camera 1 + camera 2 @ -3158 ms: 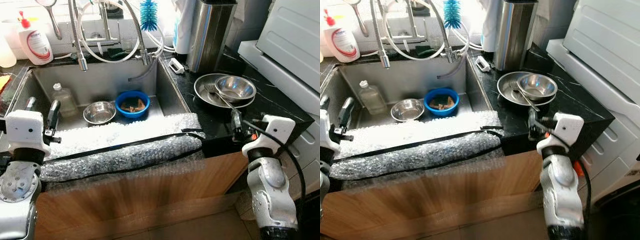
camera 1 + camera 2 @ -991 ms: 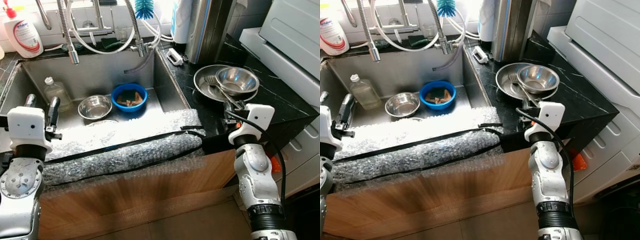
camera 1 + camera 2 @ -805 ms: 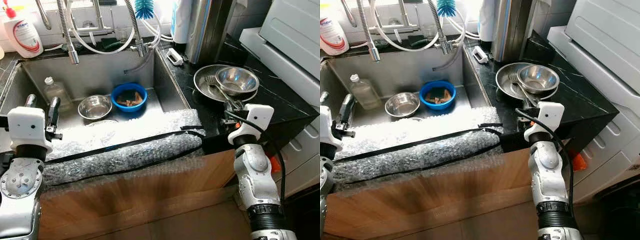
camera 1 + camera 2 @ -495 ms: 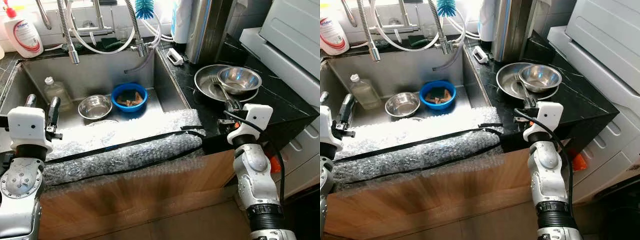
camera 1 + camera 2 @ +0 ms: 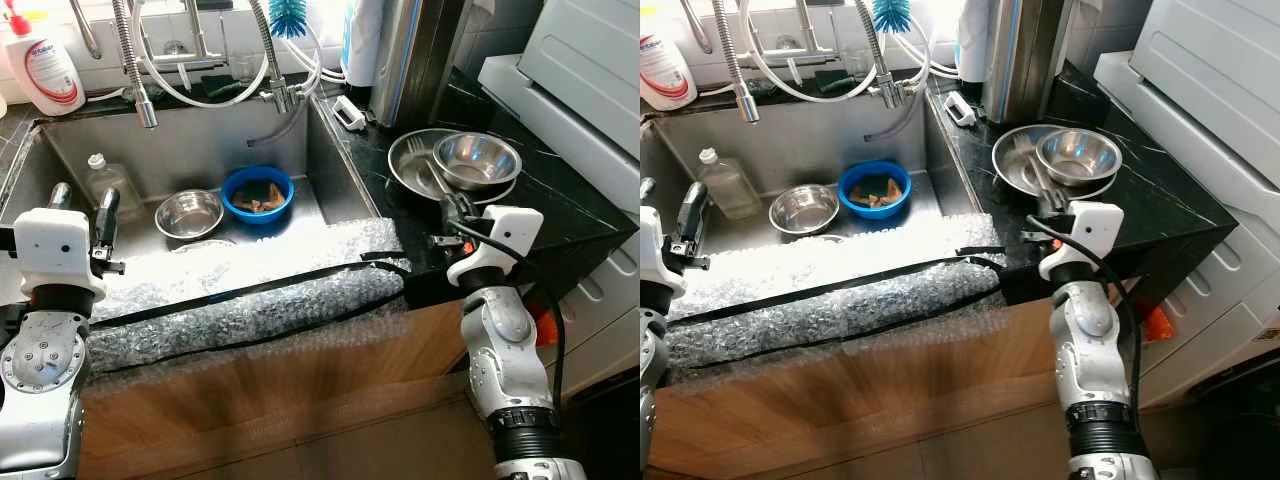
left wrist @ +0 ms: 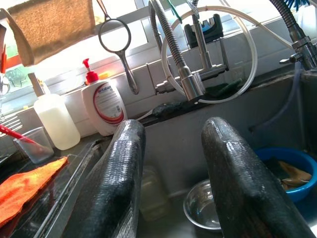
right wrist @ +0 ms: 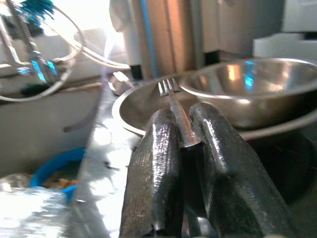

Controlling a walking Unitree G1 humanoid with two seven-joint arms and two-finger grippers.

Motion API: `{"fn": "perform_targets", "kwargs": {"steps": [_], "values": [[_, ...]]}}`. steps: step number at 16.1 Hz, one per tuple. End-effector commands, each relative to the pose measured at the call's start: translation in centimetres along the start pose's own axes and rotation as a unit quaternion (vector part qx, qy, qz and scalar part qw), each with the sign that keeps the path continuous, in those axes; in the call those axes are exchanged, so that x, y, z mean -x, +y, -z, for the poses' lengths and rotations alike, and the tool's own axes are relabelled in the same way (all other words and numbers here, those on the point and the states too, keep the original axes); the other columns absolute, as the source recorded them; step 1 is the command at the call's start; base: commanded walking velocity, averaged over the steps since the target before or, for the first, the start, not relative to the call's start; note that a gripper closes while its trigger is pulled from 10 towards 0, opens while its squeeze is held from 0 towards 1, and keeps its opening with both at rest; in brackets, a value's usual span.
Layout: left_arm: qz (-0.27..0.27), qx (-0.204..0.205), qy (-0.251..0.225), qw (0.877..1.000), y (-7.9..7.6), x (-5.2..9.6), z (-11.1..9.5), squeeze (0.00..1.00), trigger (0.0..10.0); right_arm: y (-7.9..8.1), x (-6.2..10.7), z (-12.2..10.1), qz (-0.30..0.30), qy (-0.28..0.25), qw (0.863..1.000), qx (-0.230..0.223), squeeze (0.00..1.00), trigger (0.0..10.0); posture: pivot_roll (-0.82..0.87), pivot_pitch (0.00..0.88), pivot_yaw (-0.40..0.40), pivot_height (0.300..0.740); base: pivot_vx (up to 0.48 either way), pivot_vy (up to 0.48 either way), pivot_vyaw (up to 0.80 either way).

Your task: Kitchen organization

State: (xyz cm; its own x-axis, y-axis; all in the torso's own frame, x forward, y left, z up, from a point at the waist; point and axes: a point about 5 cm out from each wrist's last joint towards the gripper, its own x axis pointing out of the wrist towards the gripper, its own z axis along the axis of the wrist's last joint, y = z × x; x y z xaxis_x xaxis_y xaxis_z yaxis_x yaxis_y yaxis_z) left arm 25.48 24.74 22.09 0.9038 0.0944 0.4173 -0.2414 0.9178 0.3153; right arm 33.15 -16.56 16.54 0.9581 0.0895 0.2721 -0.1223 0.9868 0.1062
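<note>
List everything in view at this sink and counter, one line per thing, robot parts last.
sink: one, steel, left of the black counter.
blue bowl: one, blue, in the sink, scraps inside.
small steel bowl: one, silver, in the sink beside the blue bowl.
clear bottle: one, clear, at the sink's left wall.
bubble wrap: one sheet, clear, over the sink's front edge.
soap bottle: one, white and red, behind the sink.
brush: one, blue, by the taps.
steel pan: one, silver, on the counter.
steel bowl: one, silver, resting in the pan.
fork: one, silver, tines over the pan.
left gripper: black jaws open, over the sink.
right gripper: black jaws shut on the fork handle.
</note>
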Motion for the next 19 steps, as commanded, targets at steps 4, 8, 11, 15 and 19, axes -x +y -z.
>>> {"fn": "perform_targets", "kwargs": {"steps": [4,8,11,15,19], "values": [[-0.011,-0.007,-0.003,1.0,0.2,0.0,-0.2,0.0,10.0,0.8,-0.6,-2.0,-0.026,-0.05,0.998,-0.008,0.0,10.0,0.06,0.11,-0.034,0.74,0.0,0.0,0.0],[-0.009,0.002,-0.011,1.0,0.0,-0.4,-0.6,0.0,10.0,0.8,-0.9,-3.5,-0.032,-0.079,0.996,0.002,0.0,10.0,0.06,0.111,-0.034,0.74,0.0,0.0,0.0],[0.027,0.016,-0.006,0.999,-1.0,-0.7,-0.7,0.0,10.0,1.6,-1.0,-4.2,-0.072,-0.088,0.993,-0.006,0.0,10.0,0.06,0.111,-0.033,0.74,0.0,0.0,0.0],[0.053,0.039,-0.016,0.998,-1.3,-1.5,-1.7,0.0,10.0,2.5,-0.4,-4.8,-0.139,-0.091,0.986,-0.016,0.0,10.0,0.06,0.119,-0.034,0.74,0.0,0.0,0.0],[0.109,0.212,-0.006,0.971,-3.0,-2.6,-3.5,0.0,10.0,2.5,0.5,-5.7,-0.193,-0.093,0.975,-0.061,0.0,10.0,0.06,0.118,-0.032,0.74,0.0,0.0,0.0]]}}
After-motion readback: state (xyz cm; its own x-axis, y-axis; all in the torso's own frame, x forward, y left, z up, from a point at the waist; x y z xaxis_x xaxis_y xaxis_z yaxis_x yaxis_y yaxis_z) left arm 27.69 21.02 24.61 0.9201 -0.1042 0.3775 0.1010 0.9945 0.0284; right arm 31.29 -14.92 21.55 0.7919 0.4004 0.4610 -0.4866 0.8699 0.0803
